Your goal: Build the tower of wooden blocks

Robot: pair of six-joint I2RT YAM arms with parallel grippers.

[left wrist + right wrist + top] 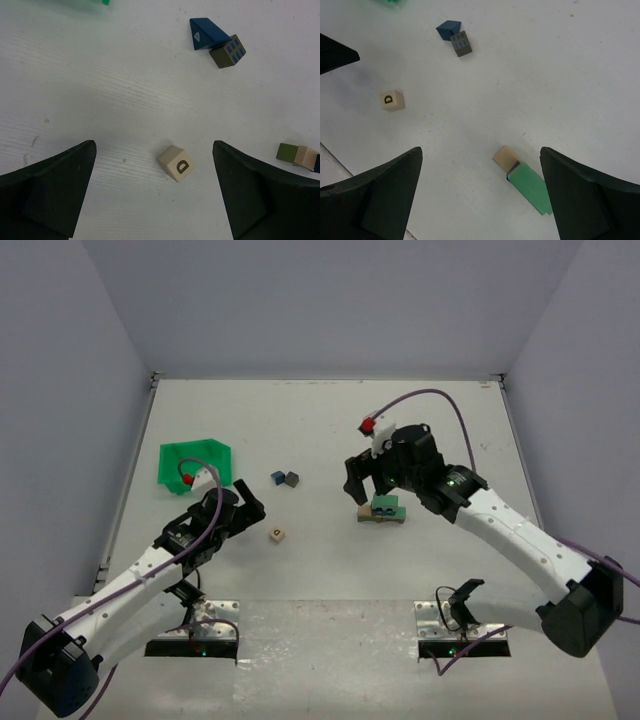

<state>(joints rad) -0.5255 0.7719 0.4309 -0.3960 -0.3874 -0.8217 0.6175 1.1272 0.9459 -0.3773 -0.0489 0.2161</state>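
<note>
Left wrist view: my left claw (pixel 154 150) hangs wide and empty over the lettered cube (pixel 175 163). My right claw (pixel 481 152), equally wide and empty, hovers by the wood block tower (pixel 381 508), right of centre on the bench (pixel 330 430): just tan and green base (pixel 504 156) and green block (pixel 530 187) on top. Blue wedge (pixel 207 32) and dark cube (pixel 228 51) lie loose farther off; mostly unbuilt, I judge.

- The wood block tower (pixel 296 154) is cut off by the picture's edge and just clear of the right finger of the left end effector (pixel 154 150).
- Ahead of that end effector, the green bin (pixel 104 2) is blurred and cropped to a sliver.
- Below the right end effector (pixel 481 155), the tower's lower blocks are largely hidden under the green block (pixel 530 187).
</note>
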